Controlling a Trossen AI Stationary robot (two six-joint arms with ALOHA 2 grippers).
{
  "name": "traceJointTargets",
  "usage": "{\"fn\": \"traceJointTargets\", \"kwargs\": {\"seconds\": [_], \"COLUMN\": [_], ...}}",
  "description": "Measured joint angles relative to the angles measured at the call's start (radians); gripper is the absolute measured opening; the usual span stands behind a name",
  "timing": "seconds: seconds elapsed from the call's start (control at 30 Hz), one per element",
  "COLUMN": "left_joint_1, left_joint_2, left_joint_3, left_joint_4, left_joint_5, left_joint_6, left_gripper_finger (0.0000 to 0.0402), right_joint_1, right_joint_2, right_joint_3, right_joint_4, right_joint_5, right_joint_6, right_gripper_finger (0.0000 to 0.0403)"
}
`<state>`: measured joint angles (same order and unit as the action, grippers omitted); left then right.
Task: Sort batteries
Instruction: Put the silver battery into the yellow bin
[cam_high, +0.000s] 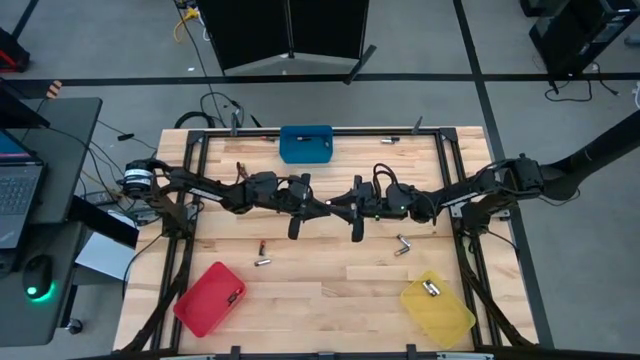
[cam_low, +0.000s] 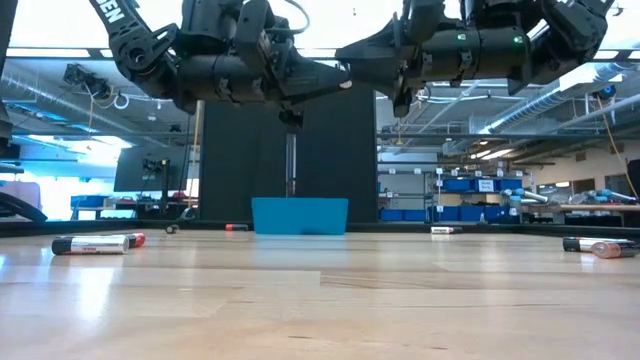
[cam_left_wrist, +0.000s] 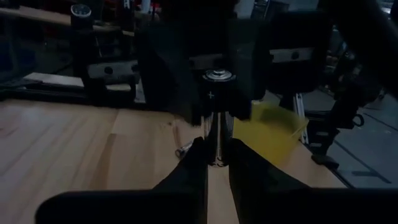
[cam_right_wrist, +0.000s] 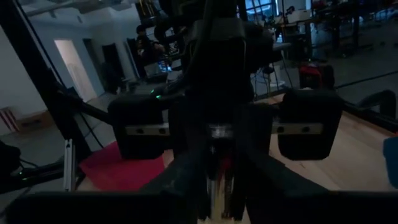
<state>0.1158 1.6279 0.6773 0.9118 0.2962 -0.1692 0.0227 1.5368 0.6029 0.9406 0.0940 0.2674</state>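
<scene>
Bins are numbering three in the high view: blue bin (cam_high: 306, 143), red bin (cam_high: 210, 298) and yellow bin (cam_high: 437, 307), with one battery lying in red, one in yellow; several loose batteries (cam_high: 263, 262) are lying on the table (cam_high: 330, 285). Left gripper (cam_high: 322, 205) and right gripper (cam_high: 338, 207) are meeting above mid-table. Low view is showing several batteries (cam_low: 92, 243) lying on wood. Left wrist view is showing its fingers (cam_left_wrist: 189, 163) pinching one upright battery (cam_left_wrist: 218, 115). Right wrist view is showing its fingers (cam_right_wrist: 186, 168) half-spread around that battery; whether they touch it cannot be told
</scene>
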Motion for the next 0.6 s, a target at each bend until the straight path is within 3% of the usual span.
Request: {"fn": "traceJointTargets", "kwargs": {"seconds": [0.1, 0.4, 0.6], "left_joint_1": [0.0, -0.001, -0.001], "left_joint_2": [0.0, 0.0, -0.001], "left_joint_3": [0.0, 0.0, 0.001], "left_joint_4": [-0.007, -0.007, -0.019], "left_joint_5": [-0.002, -0.001, -0.011], "left_joint_6": [0.0, 0.002, 0.01], "left_gripper_finger": [0.0046, 0.0048, 0.0118], "right_joint_1": [0.0, 0.0, 0.0], "right_joint_2": [0.0, -0.003, -0.087], "right_joint_3": [0.0, 0.0, 0.032], "right_joint_4": [0.002, -0.001, -0.161], "right_joint_5": [0.0, -0.001, -0.009], "right_joint_6": [-0.015, -0.042, -0.043], "right_gripper_finger": [0.0064, 0.0061, 0.0061]}}
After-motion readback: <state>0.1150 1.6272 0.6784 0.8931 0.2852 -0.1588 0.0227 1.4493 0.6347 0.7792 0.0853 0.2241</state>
